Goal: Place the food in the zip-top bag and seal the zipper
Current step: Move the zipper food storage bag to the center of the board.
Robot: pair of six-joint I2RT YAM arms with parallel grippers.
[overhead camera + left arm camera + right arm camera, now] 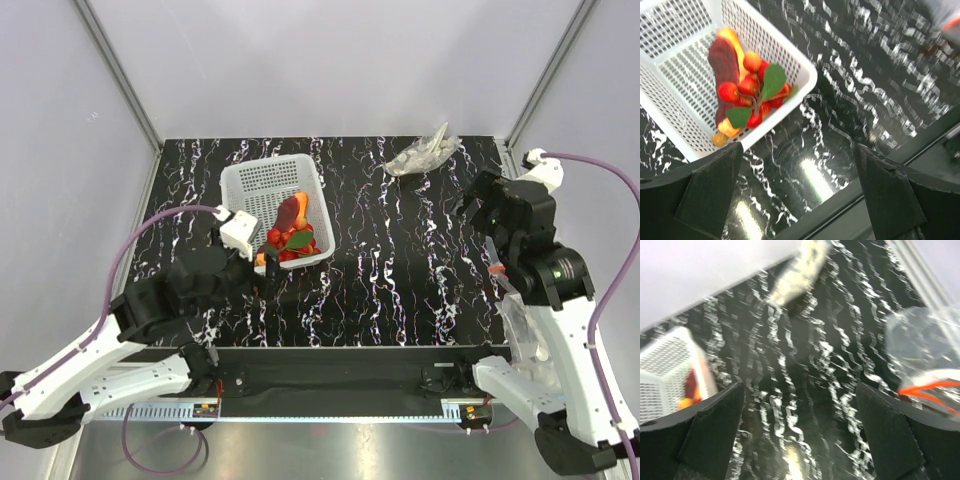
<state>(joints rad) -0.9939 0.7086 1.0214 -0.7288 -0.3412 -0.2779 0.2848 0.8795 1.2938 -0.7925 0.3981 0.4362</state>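
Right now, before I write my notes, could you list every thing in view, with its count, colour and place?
table: one, black with white veins, under everything
basket: one, white lattice, left of centre
food: one heap of red berries, green leaves and a longer dark red and orange piece, in the basket's near end
bag: one, clear, with an orange-red zipper, near right
wad: one, greyish clear plastic, far right corner
left gripper: one, black, open and empty, by the basket's near corner
right gripper: one, black, open and empty, right side
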